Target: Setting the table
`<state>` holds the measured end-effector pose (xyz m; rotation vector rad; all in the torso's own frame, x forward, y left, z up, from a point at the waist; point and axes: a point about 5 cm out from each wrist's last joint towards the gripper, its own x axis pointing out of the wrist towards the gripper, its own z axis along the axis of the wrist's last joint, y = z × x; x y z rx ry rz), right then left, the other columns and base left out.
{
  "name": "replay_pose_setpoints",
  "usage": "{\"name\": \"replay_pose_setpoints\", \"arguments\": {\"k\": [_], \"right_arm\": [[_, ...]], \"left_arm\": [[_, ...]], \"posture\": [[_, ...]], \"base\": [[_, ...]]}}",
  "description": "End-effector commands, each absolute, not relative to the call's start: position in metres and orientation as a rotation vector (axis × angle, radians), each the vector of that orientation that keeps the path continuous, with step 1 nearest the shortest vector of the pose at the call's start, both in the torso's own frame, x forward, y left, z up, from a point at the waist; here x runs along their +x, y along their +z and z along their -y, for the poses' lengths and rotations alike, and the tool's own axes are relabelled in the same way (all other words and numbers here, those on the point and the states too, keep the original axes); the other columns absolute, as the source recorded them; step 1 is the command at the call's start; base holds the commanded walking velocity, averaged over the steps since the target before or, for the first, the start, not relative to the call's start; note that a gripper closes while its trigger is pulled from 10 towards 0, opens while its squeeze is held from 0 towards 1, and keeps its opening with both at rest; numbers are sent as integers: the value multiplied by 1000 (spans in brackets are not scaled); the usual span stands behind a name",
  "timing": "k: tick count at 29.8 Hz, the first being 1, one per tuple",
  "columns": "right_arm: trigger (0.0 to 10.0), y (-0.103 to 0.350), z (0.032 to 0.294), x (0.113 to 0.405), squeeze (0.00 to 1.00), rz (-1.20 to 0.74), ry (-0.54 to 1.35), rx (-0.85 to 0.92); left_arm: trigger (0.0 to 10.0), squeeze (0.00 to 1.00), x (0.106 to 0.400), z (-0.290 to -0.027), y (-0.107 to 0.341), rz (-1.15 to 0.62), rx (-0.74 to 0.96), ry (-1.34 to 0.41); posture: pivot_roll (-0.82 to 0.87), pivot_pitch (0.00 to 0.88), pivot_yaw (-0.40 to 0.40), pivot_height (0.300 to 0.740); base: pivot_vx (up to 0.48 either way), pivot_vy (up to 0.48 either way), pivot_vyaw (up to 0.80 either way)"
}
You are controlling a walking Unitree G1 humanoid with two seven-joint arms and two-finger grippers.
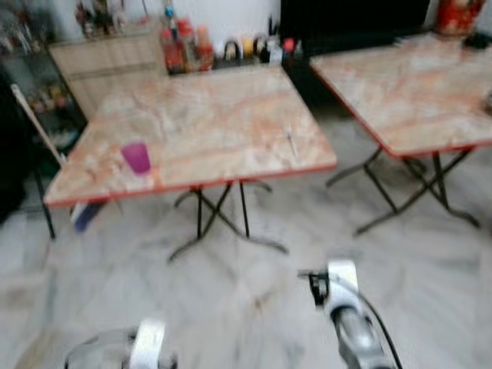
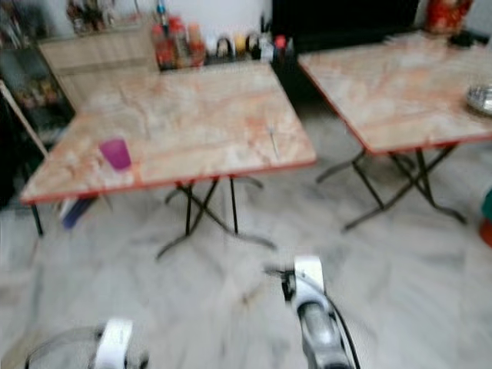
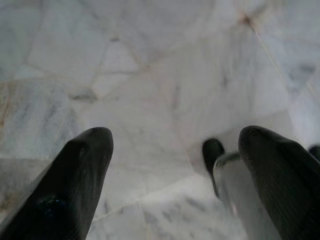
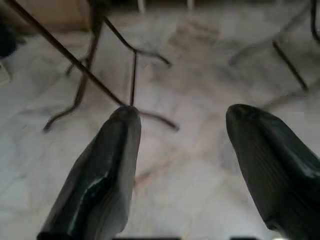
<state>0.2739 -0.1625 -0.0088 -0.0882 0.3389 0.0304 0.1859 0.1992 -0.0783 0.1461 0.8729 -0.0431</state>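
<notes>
Both head views are motion-blurred. The landmark is the near folding table (image 1: 207, 127), with a marbled orange-pink top, a red edge and crossed black legs, standing on a pale marble floor (image 1: 231, 300).

Task items on the near folding table:
- A purple cup (image 1: 137, 157) stands upright near the front left corner, close to the front edge.
- A fork (image 1: 290, 141) lies flat near the front right corner. Its long axis runs roughly from the front edge toward the back edge, slightly slanted; the blur does not allow the tine end to be identified.

Behind the near folding table, a row of bottles and condiment jars (image 1: 184, 46) stands along the back edge, beside a light wooden cabinet (image 1: 108, 61). To the right of the near folding table, well apart across a gap of floor, stands a second folding table (image 1: 415, 88) of the same pattern; a metal dish (image 2: 480, 98) rests at its right side.

Left gripper (image 3: 175, 150): held low over the floor in front of the near folding table, fingers spread apart, nothing between them.

Right gripper (image 4: 182, 130): also low, pointing toward the table's crossed legs, fingers spread apart and empty.
</notes>
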Motion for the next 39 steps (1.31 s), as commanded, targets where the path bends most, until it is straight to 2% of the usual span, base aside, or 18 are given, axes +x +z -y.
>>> {"name": "replay_pose_setpoints", "arguments": {"k": [1,10,14,19,26,31,39], "right_arm": [[10000,8,144,288,0,-244,87,-81],[10000,66,123,321,0,41,125,-66],[10000,77,120,326,0,93,129,-72],[10000,121,112,336,0,269,136,-49],[10000,133,115,339,0,304,120,-42],[10000,130,126,339,0,274,62,-26],[10000,131,128,337,0,258,54,-27]], "left_arm": [[10000,0,184,-207,-78,-885,148,-16],[10000,0,185,-206,-78,-882,144,-13],[10000,0,185,-205,-78,-882,142,-13],[10000,0,185,-204,-78,-884,139,-10],[10000,0,184,-203,-79,-886,140,-14],[10000,0,184,-201,-80,-888,140,-20],[10000,0,184,-200,-80,-890,143,-27]], "posture": [[-25,0,87,736],[-26,0,86,736],[-26,0,85,736],[-27,0,82,736],[-28,0,81,736],[-27,0,78,736],[-31,0,78,736]], "base": [[371,0,0],[382,0,0],[384,0,0],[383,0,0],[383,0,0],[382,0,0],[386,0,-300]]}}
